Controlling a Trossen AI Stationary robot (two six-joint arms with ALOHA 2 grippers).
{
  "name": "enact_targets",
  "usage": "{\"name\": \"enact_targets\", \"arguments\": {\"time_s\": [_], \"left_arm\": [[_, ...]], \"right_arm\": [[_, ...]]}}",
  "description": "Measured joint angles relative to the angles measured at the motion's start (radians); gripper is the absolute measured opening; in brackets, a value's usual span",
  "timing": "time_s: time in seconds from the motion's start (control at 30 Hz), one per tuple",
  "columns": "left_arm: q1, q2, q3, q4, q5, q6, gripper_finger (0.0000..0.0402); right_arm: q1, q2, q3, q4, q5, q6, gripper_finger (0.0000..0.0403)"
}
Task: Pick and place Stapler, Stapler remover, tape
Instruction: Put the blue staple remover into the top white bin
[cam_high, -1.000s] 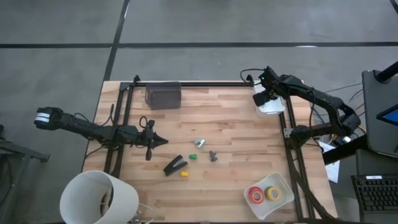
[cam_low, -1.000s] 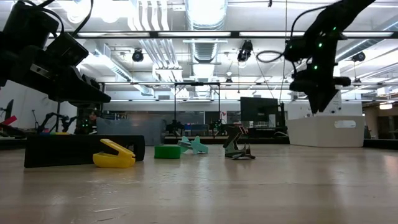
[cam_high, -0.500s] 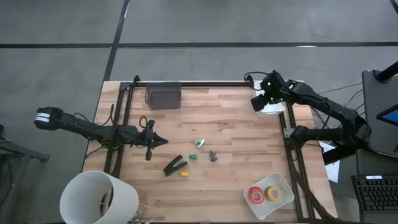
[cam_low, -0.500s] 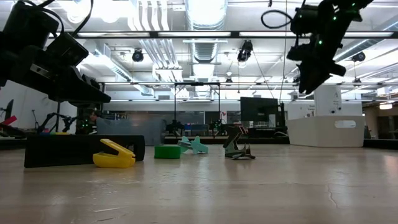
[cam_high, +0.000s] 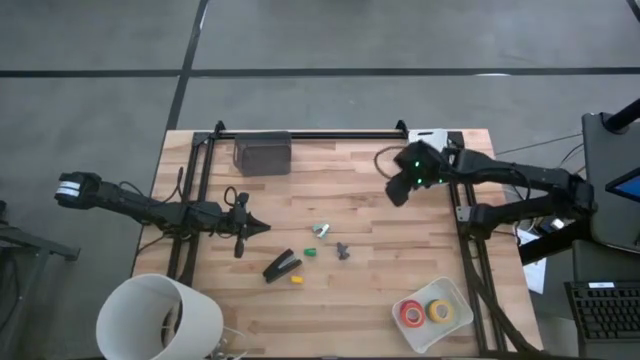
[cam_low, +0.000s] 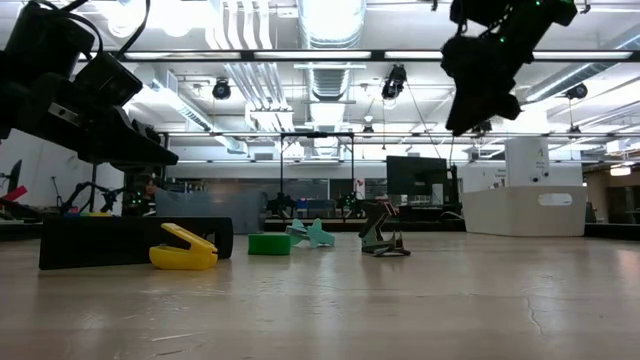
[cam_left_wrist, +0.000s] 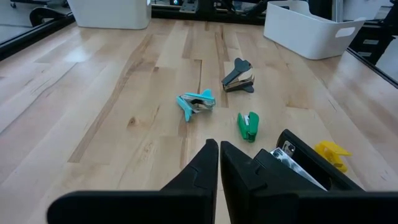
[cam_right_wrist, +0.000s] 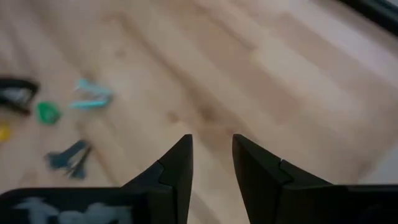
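Since one second ago, the right gripper (cam_high: 397, 190), fingers parted and empty, is being swung toward 9 o'clock while the stapler (cam_high: 282, 266) is being left unpicked.

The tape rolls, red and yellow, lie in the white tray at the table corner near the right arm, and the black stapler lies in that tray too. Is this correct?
Not quite. The high view shows the tape rolls in the white tray, but the stapler lies on the bare table near the left gripper, not in the tray.
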Motion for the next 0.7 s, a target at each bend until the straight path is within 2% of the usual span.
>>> {"name": "enact_targets", "arguments": {"time_s": [0.2,0.3,0.57,0.7], "left_arm": [[0.0,0.0,0.0,0.0,0.0,0.0,0.0019],[0.0,0.0,0.0,0.0,0.0,0.0,0.0021],[0.0,0.0,0.0,0.0,0.0,0.0,0.0019],[0.0,0.0,0.0,0.0,0.0,0.0,0.0021]], "right_arm": [[0.148,0.046,-0.01,0.124,-0.01,0.063,0.01],[0.193,0.078,-0.01,0.168,-0.065,0.11,0.0102],[0.235,0.195,-0.011,0.179,-0.218,0.248,0.0107],[0.244,0.261,-0.013,0.182,-0.239,0.26,0.01]]}}
